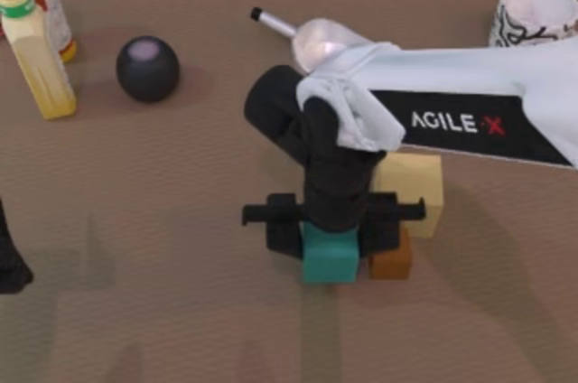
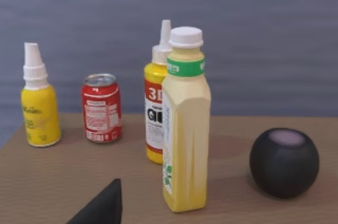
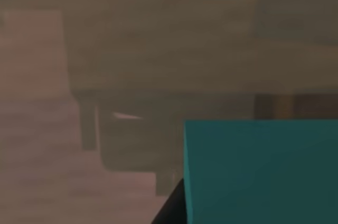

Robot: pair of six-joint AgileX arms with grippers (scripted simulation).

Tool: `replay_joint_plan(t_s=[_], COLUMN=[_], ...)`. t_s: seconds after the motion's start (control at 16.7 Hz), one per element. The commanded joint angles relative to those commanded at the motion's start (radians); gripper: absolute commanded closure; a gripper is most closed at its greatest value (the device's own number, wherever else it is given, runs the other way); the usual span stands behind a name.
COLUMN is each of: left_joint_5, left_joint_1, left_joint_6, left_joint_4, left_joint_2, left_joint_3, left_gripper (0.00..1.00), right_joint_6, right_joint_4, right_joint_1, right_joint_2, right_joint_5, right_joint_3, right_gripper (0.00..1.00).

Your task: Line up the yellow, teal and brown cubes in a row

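Right arm marked "AGILE X", right claw (image 1: 330,237) low over the bench (image 1: 181,220), gripping the teal cube (image 1: 329,256), brown cube (image 1: 391,262) just beside it, yellow cube (image 1: 417,186) behind, left claw (image 1: 11,266) at the bench's left edge.

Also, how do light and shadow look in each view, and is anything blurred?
Top view: even light; soft shadows fall on the table beside the right arm and the teal cube. Left wrist view: clear, with faint shadows under the cream bottle and the dark ball. Right wrist view: hazy and dim; only the teal cube reads plainly.
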Motion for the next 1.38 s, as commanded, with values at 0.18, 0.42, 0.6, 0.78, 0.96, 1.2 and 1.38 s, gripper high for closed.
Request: replay_joint_plan(t_s=[0.18,0.42,0.6,0.78,0.96,1.2,1.38], left_joint_5=[0.000,0.000,0.000,0.000,0.000,0.000,0.000], left_joint_1=[0.000,0.000,0.000,0.000,0.000,0.000,0.000], left_joint_6=[0.000,0.000,0.000,0.000,0.000,0.000,0.000], left_joint_4=[0.000,0.000,0.000,0.000,0.000,0.000,0.000], left_joint_2=[0.000,0.000,0.000,0.000,0.000,0.000,0.000], left_joint_3=[0.000,0.000,0.000,0.000,0.000,0.000,0.000], left_gripper=[0.00,0.00,0.00,0.00,0.00,0.00,0.00], right_joint_6=[0.000,0.000,0.000,0.000,0.000,0.000,0.000], right_joint_4=[0.005,0.005,0.005,0.005,0.005,0.005,0.005], right_joint_1=[0.000,0.000,0.000,0.000,0.000,0.000,0.000], right_joint_2=[0.003,0.003,0.003,0.003,0.003,0.003,0.003], right_joint_5=[0.000,0.000,0.000,0.000,0.000,0.000,0.000], right_joint_3=[-0.004,-0.004,-0.004,-0.004,-0.004,-0.004,-0.004], right_gripper=[1.00,0.77,0.55,0.32,0.10,0.00,0.00])
